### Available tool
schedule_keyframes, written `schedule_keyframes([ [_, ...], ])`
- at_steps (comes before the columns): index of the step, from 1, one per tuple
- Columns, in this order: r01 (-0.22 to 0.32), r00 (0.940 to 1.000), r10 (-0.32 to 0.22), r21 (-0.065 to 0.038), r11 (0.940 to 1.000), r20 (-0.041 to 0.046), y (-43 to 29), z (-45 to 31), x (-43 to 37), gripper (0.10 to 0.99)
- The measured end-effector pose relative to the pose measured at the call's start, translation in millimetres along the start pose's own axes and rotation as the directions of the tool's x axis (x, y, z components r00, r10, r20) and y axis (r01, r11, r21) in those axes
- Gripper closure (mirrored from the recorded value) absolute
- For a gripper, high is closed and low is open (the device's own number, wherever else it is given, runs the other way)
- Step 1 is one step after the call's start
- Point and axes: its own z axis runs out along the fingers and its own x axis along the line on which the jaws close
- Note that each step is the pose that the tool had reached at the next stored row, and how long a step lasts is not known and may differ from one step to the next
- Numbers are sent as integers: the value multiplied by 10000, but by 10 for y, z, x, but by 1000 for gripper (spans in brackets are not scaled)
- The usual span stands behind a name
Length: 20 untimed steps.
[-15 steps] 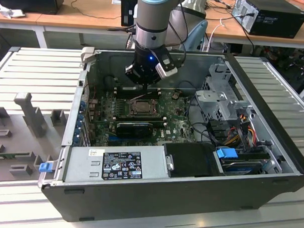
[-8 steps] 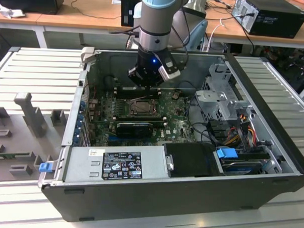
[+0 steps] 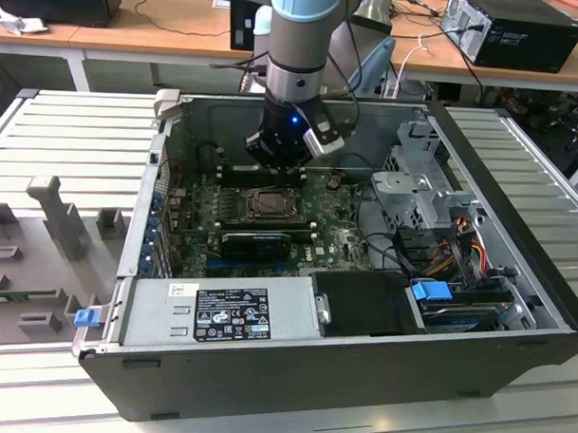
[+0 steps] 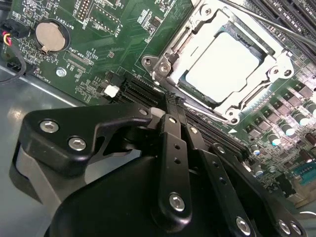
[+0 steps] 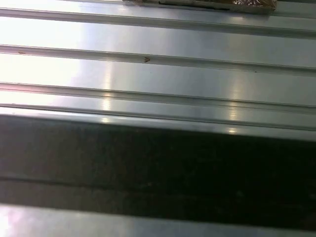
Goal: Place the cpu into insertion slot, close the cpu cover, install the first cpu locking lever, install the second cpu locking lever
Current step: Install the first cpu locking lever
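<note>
Second wrist view: cpu (image 4: 222, 66) seated in insertion slot (image 4: 276, 66), cpu cover (image 4: 170, 61) down
Gripper (image 4: 173, 101): fingers pressed together — empty
Risk: cover springing up — levers look unlatched

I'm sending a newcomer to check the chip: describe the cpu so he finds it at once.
Start at the open computer case and find the green motherboard on its floor. The cpu lies in the silvery-rimmed square socket there, beyond the pincer: the board's only plain, pale, flat square face.

Exterior view high, angled down into the open computer case (image 3: 360, 371), second wrist view close over the insertion slot (image 4: 224, 66), shared by both.
</note>
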Motion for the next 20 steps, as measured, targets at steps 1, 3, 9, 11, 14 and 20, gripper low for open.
schedule_keyframes([
  [1,-7,10000,7,6,10000,0,0,7,-2,980],
  [3,-10,10000,10,19,10000,-1,-2,14,-12,980],
  [9,-19,10000,19,303,9995,-21,-4,41,-25,980],
  [11,-19,10000,20,364,9993,-25,-5,47,-25,980],
  [14,-18,10000,20,432,9991,-32,-6,60,-26,980],
  [20,-19,10000,20,331,9995,-27,-8,83,-27,980],
])
